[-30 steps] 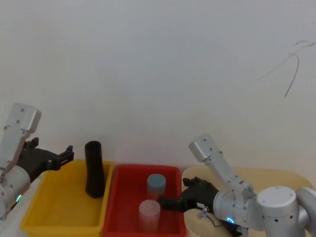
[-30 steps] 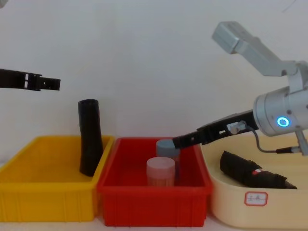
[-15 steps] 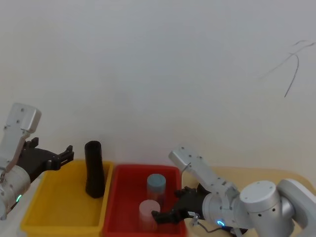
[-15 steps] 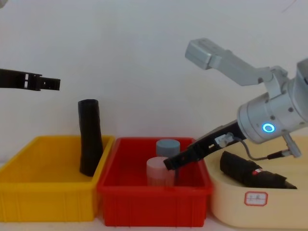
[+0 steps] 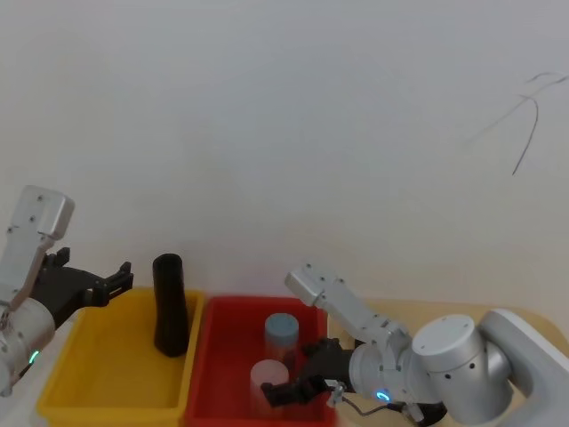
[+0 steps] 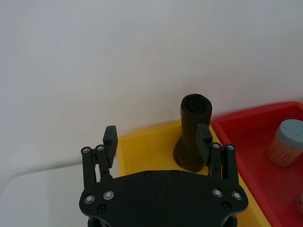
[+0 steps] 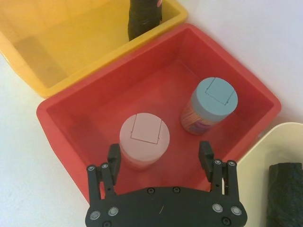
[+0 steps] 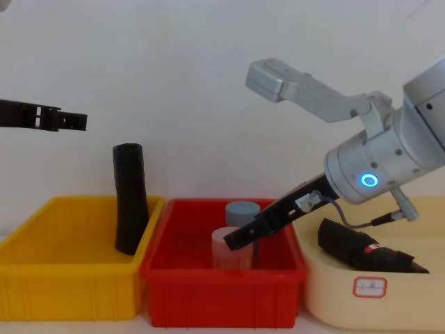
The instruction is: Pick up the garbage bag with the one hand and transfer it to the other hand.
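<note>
No pickup yet: the bag [image 5: 169,305] stands untouched at the yellow bin's [image 5: 107,405] right end, left end effector [image 5: 122,277] wide open above the bin, right end effector [image 8: 235,240] wide open beyond its right side.

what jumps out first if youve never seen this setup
The right pincer, on the arm with the blue ring, reaches down into the red bin with its jaws open, just over the pink-lidded jar. To the left, a black roll stands leaning in the yellow bin, and the open left pincer hovers higher up. The garbage bag, with its red-and-white sticker, lies in the cream tub on the right.
</note>
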Motion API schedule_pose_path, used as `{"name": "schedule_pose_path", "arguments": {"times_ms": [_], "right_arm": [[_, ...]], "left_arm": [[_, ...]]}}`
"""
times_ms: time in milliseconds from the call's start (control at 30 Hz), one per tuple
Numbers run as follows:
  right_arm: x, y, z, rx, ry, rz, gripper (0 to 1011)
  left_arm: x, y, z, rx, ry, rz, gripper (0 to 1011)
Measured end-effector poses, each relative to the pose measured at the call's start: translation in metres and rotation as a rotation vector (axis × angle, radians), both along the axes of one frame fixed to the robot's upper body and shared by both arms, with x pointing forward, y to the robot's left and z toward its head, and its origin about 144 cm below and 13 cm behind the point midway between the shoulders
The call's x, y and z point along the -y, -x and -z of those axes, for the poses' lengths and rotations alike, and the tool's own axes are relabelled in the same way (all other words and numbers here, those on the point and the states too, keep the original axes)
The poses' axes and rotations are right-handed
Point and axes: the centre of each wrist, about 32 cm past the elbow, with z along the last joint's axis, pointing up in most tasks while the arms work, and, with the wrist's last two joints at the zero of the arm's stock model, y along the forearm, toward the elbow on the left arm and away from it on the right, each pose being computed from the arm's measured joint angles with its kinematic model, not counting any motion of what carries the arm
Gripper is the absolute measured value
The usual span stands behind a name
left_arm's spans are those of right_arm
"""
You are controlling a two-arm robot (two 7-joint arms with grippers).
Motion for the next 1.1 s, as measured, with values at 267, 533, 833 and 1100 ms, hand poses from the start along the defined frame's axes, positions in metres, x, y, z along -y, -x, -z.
{"name": "schedule_pose_path", "arguments": {"times_ms": [267,533,833,1100], "right_arm": [[-0.005,-0.004,0.000,-0.012,0.003,-0.006,1001],[-0.010,-0.010,0.003,-0.029,0.003,-0.011,1001],[-0.014,-0.014,0.006,-0.040,0.002,-0.018,1001],[-0.019,-0.019,0.010,-0.051,0.000,-0.026,1001]], "left_arm": [[0.000,0.000,0.000,0.000,0.000,0.000,1002],[0.000,0.000,0.000,0.000,0.000,0.000,1002],[0.000,0.000,0.000,0.000,0.000,0.000,1002],[0.000,0.000,0.000,0.000,0.000,0.000,1002]]}}
